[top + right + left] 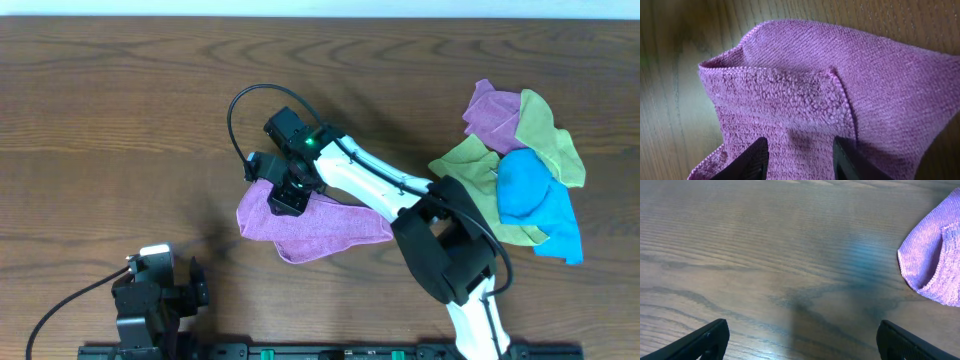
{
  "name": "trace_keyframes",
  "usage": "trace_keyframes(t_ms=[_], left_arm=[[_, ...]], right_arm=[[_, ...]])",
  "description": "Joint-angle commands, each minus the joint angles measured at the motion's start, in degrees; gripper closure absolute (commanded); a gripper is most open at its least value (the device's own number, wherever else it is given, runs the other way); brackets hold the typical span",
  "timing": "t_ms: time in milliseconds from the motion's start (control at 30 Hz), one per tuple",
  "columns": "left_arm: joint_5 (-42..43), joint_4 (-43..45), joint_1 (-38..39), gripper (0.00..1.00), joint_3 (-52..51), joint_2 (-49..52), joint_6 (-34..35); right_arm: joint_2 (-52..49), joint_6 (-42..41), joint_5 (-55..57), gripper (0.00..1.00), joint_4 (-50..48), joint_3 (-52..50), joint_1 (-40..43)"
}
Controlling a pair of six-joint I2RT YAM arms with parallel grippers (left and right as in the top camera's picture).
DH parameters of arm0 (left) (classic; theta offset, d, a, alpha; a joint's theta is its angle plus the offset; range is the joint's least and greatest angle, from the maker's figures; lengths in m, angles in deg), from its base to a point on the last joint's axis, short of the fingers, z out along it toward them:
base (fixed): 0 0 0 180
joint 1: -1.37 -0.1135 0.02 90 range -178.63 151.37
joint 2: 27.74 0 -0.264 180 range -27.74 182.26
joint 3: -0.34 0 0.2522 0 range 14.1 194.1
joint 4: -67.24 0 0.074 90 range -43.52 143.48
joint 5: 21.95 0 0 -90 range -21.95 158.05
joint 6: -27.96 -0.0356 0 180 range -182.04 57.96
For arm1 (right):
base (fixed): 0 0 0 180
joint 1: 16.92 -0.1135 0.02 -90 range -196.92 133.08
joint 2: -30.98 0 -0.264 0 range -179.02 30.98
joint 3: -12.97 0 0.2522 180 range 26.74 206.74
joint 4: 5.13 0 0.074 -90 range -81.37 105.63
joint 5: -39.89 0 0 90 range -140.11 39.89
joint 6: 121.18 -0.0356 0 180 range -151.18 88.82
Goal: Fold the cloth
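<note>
A purple cloth lies crumpled and partly doubled over on the wooden table, left of centre. My right gripper hangs over its left end. In the right wrist view its fingers are apart, with the cloth under and between them, and a small corner flap is folded over just ahead. My left gripper rests at the front left, open and empty. The cloth's edge shows at the right of the left wrist view.
A pile of other cloths, purple, green and blue, lies at the right of the table. The right arm's black cable loops above the cloth. A black rail runs along the front edge.
</note>
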Motion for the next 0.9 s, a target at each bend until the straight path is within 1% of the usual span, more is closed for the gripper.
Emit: trace_keyframes(t_ms=[0,133,233,333,367,467,567,700,867], left_arm=[[0.0,-1.6,0.3,0.05,-0.9,-0.3,-0.4],[0.0,-1.6,0.3,0.05,-0.9,-0.3,-0.4],[0.0,-1.6,0.3,0.05,-0.9,-0.3,-0.4],[0.0,-1.6,0.3,0.05,-0.9,-0.3,-0.4],[0.0,-1.6,0.3,0.05,-0.9,-0.3,-0.4],[0.0,-1.6,0.3,0.05,-0.9,-0.3,-0.4],[0.0,-1.6,0.3,0.05,-0.9,-0.3,-0.4],[0.0,-1.6,0.3,0.05,-0.9,-0.3,-0.4],[0.0,-1.6,0.3,0.05,-0.9,-0.3,-0.4]], right_arm=[[0.3,0.8,-1.2,0.57,-0.5,0.6,-0.1],[0.3,0.8,-1.2,0.52,-1.3,0.7,0.0],[0.3,0.8,-1.2,0.51,-2.2,0.8,-0.1],[0.3,0.8,0.1,0.51,-2.9,0.8,-0.1],[0.3,0.8,1.9,0.53,-3.3,0.9,-0.1],[0.3,0.8,2.3,0.55,-3.3,1.0,-0.1],[0.3,0.8,2.0,0.56,-1.2,2.8,-0.2],[0.3,0.9,2.3,0.55,1.2,7.5,-0.9],[0.3,1.1,3.8,0.55,1.2,8.3,-1.0]])
